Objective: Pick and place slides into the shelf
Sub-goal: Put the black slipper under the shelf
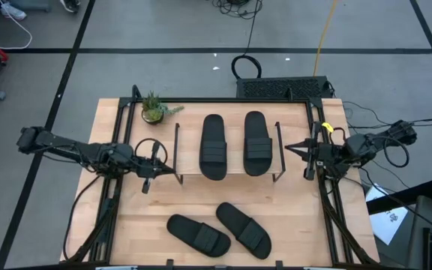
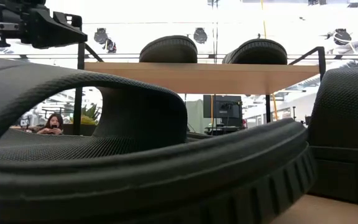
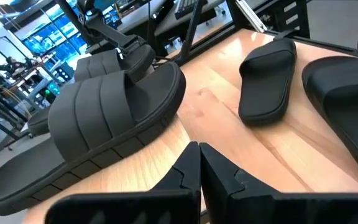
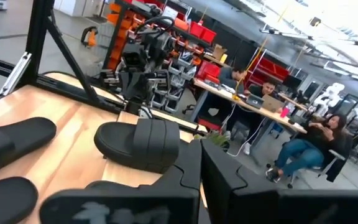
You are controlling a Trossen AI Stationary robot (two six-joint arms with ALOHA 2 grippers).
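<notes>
room: grey floor with black tape lines, cables around the rig; workshop with red bins and seated people (image 4: 312,146) at desks beyond the bench
bench (image 1: 291,225): light wood top, black frame; small potted plant (image 1: 154,109) at the far left corner
writing: none legible on slides, shelf or arms
shelf (image 1: 227,175): light wood plank on thin black wire legs, mid-bench toward the far edge
slides on shelf: two, side by side, lengthwise front to back – left one (image 1: 214,146), right one (image 1: 256,142)
slides on bench: two in front of the shelf, both lying diagonally, just beside each other – left one (image 1: 198,234), right one (image 1: 244,229)
slide look: all matte black, long oval sole with ribbed sidewall, wide strap with raised bands, textured footbed
low view: dominated by a near slide (image 2: 142,162); shelf plank with the two slide ends on it shows behind
left gripper (image 1: 148,181): just off the shelf's left end, fingers closed tight together, holding nothing
right gripper (image 1: 310,172): just off the shelf's right end, fingers pressed together, empty
</notes>
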